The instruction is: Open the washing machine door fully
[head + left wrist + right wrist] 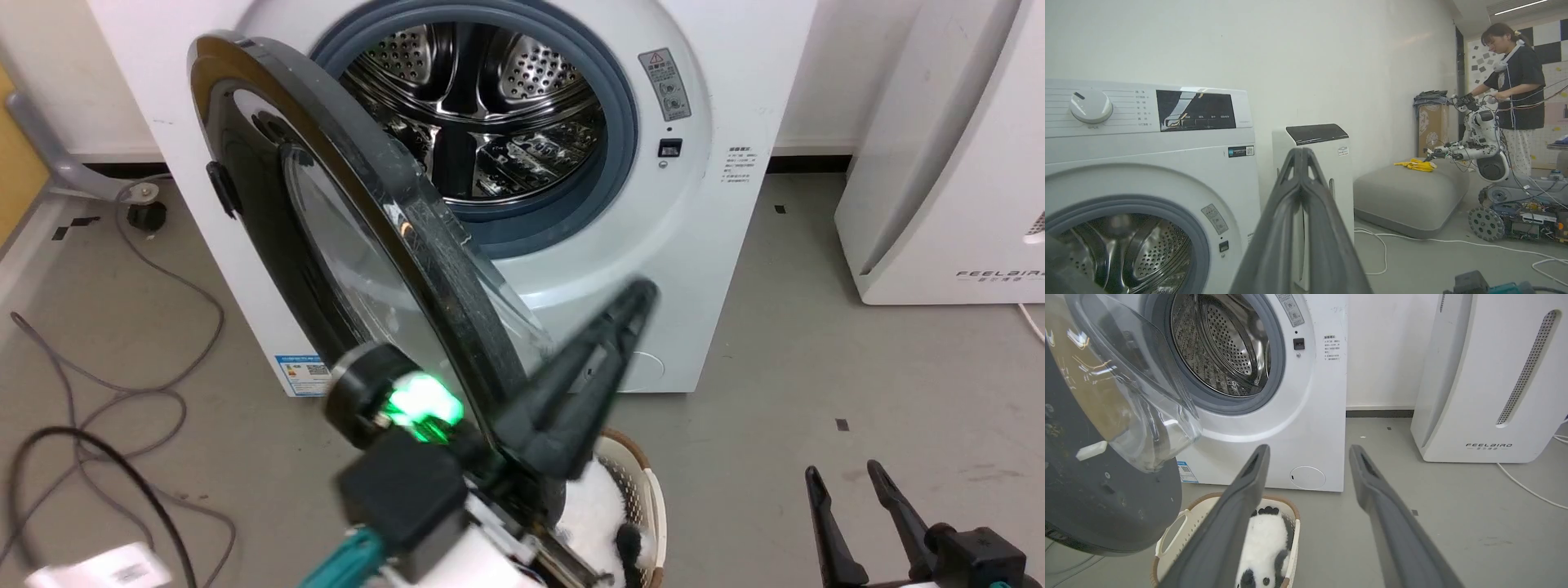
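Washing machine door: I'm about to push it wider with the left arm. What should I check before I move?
1. Door travel: not ok. The washing machine door stands only partway out, with the drum exposed.
2. Contact: cannot tell. The left end effector is blurred beside the door's inner rim.
3. Left grip: ok. Its fingers are shut with nothing between them.
4. Other arm: ok. The right end effector is open, low and apart from the door.
5. Clearance below: cannot tell. The laundry basket sits under the door's lower edge.
6. Hinge side: ok. The cables lie flat on the floor.
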Available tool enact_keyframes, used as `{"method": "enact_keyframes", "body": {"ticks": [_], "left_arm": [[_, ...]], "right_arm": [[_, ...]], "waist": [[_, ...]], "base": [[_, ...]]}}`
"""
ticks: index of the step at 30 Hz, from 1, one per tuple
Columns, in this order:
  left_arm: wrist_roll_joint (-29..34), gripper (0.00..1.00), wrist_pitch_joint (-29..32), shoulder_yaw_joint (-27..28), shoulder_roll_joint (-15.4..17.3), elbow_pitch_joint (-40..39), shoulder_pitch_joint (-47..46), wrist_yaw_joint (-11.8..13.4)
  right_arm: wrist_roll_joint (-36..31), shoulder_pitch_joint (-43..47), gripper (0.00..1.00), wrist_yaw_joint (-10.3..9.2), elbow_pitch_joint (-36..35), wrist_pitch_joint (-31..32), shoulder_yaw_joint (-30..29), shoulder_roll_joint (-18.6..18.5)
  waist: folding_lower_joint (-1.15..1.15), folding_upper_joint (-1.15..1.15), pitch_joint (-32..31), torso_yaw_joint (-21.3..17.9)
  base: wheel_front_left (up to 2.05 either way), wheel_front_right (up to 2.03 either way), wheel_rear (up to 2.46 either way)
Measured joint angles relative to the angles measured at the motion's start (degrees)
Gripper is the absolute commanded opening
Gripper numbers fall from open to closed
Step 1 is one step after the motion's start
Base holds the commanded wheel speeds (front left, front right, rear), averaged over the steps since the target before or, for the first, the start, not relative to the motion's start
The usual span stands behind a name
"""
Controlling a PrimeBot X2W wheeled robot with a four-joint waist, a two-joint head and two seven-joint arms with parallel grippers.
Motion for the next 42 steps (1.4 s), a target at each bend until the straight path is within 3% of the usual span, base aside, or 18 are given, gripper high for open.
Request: {"method": "enact_keyframes", "body": {"ticks": [5, 11, 17, 27, 32, 42], "left_arm": [[-2.44, 0.00, 7.14, -5.41, 1.53, 2.91, 4.17, -0.13], [-3.78, 0.00, 11.37, -10.66, 3.38, 8.72, 7.94, -0.46], [-4.10, 0.00, 10.79, -11.04, 3.23, 17.26, 7.66, -0.41], [-4.21, 0.00, 5.83, -7.78, 1.03, 28.56, 1.75, 4.05], [-4.11, 0.00, 4.82, -6.81, 0.80, 30.63, 0.47, 6.50], [-3.72, 0.00, 5.84, -6.92, 0.89, 30.20, 0.76, 8.38]], "right_arm": [[-0.02, 0.02, 1.00, 0.00, 0.10, 0.10, -0.26, 0.00], [-0.04, 0.00, 1.00, 0.00, 0.10, 0.51, -0.22, 0.00], [-0.03, -0.04, 1.00, 0.00, 0.48, 0.52, -0.12, 0.00], [-0.16, -0.24, 1.00, 0.00, 1.83, 0.45, 0.49, 0.00], [-1.03, -0.24, 1.00, 0.00, 2.18, 0.44, 0.40, 0.00], [-0.25, -0.34, 1.00, 0.00, 3.25, -0.01, 0.43, 0.00]], "waist": [[0.00, 0.00, 0.44, -0.05], [0.00, 0.00, 1.31, 0.13], [0.00, 0.00, 1.94, 0.31], [0.00, 0.00, 2.18, -0.46], [0.00, 0.00, 2.35, -0.51], [0.00, 0.00, 2.51, 0.35]], "base": [[0.00, 0.00, 0.00], [0.00, 0.00, 0.00], [0.00, 0.00, 0.00], [0.00, 0.00, 0.00], [0.00, 0.00, 0.00], [0.00, 0.00, 0.00]]}}
